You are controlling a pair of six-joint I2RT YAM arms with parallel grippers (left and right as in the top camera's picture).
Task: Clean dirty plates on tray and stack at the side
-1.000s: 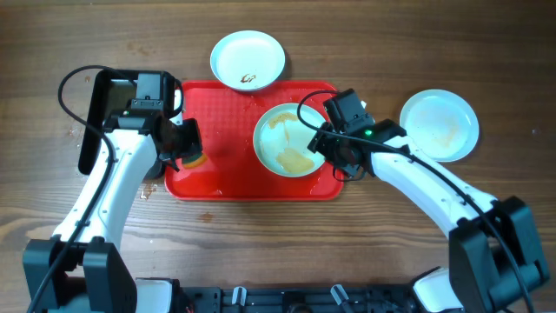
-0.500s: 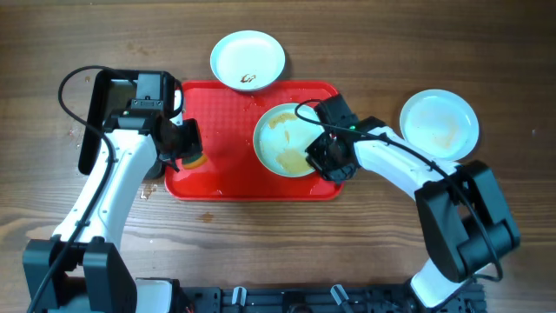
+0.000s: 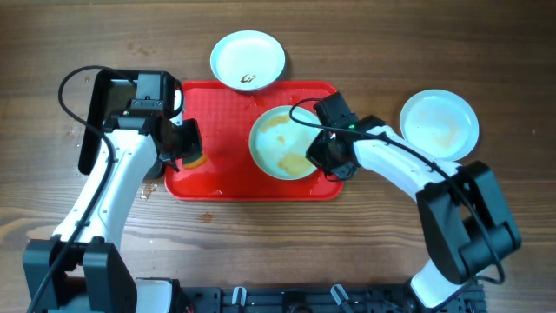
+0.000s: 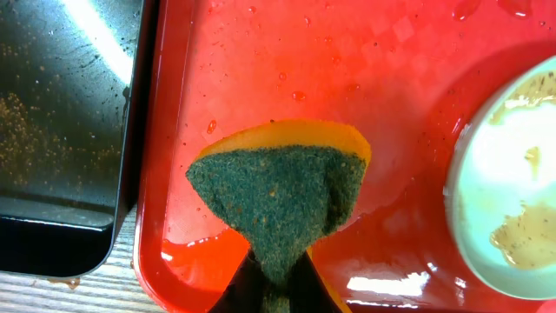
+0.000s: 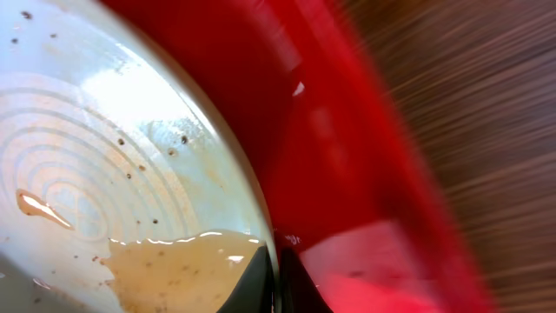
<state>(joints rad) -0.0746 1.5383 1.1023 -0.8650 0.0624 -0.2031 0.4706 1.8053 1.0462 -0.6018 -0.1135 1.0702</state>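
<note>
Your right claw (image 5: pixel 276 283) has just pinched shut on the soiled plate (image 3: pixel 276 139) at its rim on the tray (image 3: pixel 217 178), which readies it for the sponge (image 4: pixel 278 196) clamped in your left claw (image 4: pixel 271 285).

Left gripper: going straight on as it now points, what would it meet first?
Probably the wet floor of the red plastic tray, its pinched green-and-orange sponge touching first. The left gripper points between the black metal pan and the soiled round white plate; depth is unclear.
</note>
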